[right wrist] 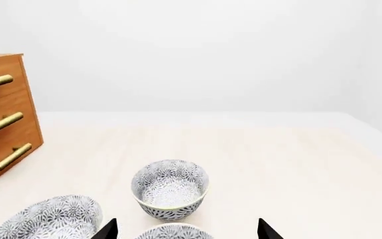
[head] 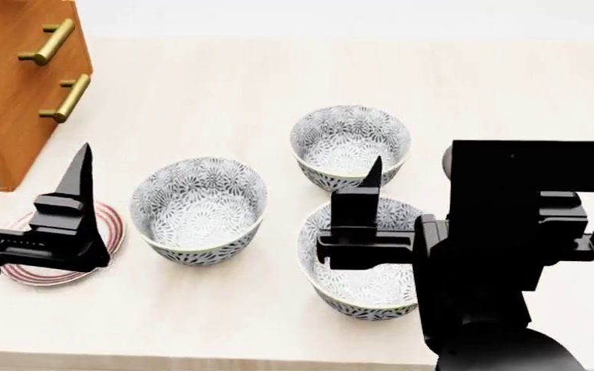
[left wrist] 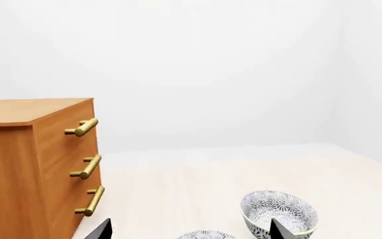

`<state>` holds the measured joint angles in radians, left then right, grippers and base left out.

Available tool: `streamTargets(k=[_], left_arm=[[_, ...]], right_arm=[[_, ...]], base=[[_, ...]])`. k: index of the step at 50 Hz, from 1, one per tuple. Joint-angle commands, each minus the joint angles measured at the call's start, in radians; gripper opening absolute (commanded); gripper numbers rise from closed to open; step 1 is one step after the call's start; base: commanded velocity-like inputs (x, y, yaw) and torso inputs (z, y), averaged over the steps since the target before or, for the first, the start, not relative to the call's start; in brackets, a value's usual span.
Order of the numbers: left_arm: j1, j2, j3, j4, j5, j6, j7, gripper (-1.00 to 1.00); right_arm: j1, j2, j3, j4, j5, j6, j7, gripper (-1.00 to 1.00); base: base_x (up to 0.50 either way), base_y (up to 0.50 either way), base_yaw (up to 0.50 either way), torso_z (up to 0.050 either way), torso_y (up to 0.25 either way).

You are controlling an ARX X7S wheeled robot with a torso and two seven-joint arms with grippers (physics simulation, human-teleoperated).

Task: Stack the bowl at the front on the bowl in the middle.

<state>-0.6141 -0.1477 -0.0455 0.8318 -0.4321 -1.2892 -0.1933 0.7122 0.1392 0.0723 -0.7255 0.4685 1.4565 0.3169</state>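
**Three patterned bowls on a pale table, right arm above the front one**

Much is cut off or covered. In the head view the right arm's black body hides the near right part of the front bowl [head: 364, 259], and the right gripper [head: 374, 232] shows one pointed finger over that bowl; its other finger is lost behind the arm. The right wrist view shows two black fingertips [right wrist: 105, 230] spread wide at the frame edge, the front bowl's rim between them, so these jaws stand apart and hold nothing. The left gripper [head: 70, 220] hangs over a red-striped round mat [head: 44, 267], partly covering it; in the left wrist view its two tips are well apart, also empty. The wooden drawer chest [head: 13, 77] is cropped at the edge of the head view, where only two of its brass handles [head: 47, 42] show; the left wrist view shows three.

The surface is a pale, light-wood table [head: 225, 77], and plain white walls stand behind it.

There are three bowls, all blue-grey floral with pale rims, all upright and apart from one another: the front bowl nearest the robot, the middle bowl [head: 199, 209] to its left, and the far bowl [head: 349, 145] behind. One chest, one mat.
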Motion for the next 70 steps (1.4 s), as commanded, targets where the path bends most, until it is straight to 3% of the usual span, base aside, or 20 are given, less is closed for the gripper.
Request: streamTargets(k=[1,9,20,59,70], left_arm=[[-0.005,0.011,-0.032,0.012,-0.011,-0.016,0.024,1.0],[0.009,0.008,-0.034,0.003,-0.016,0.002,0.022,1.0],[0.02,-0.001,-0.03,-0.006,-0.021,0.023,0.018,1.0],[0.04,-0.02,-0.004,-0.027,-0.037,0.069,-0.006,1.0],[0.034,-0.021,-0.004,-0.021,-0.049,0.06,-0.017,1.0]], right_arm=[[0.016,-0.009,-0.004,-0.012,-0.001,0.006,0.009,1.0],[0.004,-0.015,0.002,0.007,0.016,-0.011,-0.001,1.0],[-0.014,0.016,-0.056,0.029,-0.001,-0.067,0.009,1.0],[-0.005,0.022,-0.073,0.06,0.016,-0.063,0.052,1.0],[0.034,0.013,-0.051,0.064,0.029,-0.005,0.078,1.0]], base=[[0.0,0.5,0.0,0.0,0.0],[0.0,0.49,0.0,0.0,0.0],[0.02,0.0,0.0,0.0,0.0],[0.5,-0.02,0.0,0.0,0.0],[0.0,0.0,0.0,0.0,0.0]])
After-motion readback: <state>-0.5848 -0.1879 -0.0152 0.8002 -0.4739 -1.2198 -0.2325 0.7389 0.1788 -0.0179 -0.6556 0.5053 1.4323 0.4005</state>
